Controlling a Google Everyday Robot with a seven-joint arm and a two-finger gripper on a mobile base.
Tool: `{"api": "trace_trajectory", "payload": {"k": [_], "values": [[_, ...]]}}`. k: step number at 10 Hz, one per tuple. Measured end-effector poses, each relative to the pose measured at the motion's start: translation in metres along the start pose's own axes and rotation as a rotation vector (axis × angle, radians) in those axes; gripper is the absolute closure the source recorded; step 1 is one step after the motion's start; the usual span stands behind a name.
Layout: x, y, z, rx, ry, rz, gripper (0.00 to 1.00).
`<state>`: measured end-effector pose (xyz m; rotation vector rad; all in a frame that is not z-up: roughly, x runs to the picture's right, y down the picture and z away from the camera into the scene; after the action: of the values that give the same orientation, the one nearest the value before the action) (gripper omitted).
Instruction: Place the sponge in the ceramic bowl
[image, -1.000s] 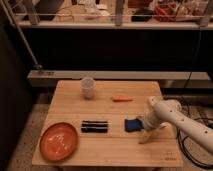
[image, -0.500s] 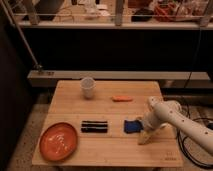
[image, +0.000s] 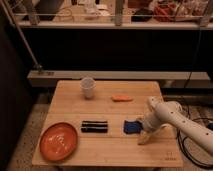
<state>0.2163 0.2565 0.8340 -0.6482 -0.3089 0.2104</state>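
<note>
The dark-blue sponge (image: 132, 126) lies on the wooden table (image: 107, 150), right of centre. My gripper (image: 144, 131) comes in from the right on a white arm and sits right against the sponge's right side, low over the tabletop. The ceramic bowl (image: 59, 141), a wide orange-red dish with pale streaks, rests at the table's front left corner, well apart from the sponge and the gripper.
A black striped bar (image: 95, 127) lies between the bowl and the sponge. A white cup (image: 88, 87) stands at the back of the table, and a small orange stick (image: 122, 98) lies to its right. Dark shelving runs behind the table.
</note>
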Motion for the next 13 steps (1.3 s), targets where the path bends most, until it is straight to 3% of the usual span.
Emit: {"api": "trace_trajectory", "payload": {"k": [3,4,6,8,11,13], "values": [[-0.003,-0.001,-0.005,-0.003,-0.001,-0.005,0.86],[-0.002,0.000,-0.007,-0.004,0.001,-0.006,0.90],[-0.002,0.000,-0.007,-0.005,0.001,-0.006,0.91],[-0.013,0.006,-0.018,0.000,0.009,-0.035,1.00],[-0.030,0.010,-0.038,0.012,0.008,-0.060,1.00],[-0.031,0.013,-0.039,0.014,0.011,-0.073,1.00]]}}
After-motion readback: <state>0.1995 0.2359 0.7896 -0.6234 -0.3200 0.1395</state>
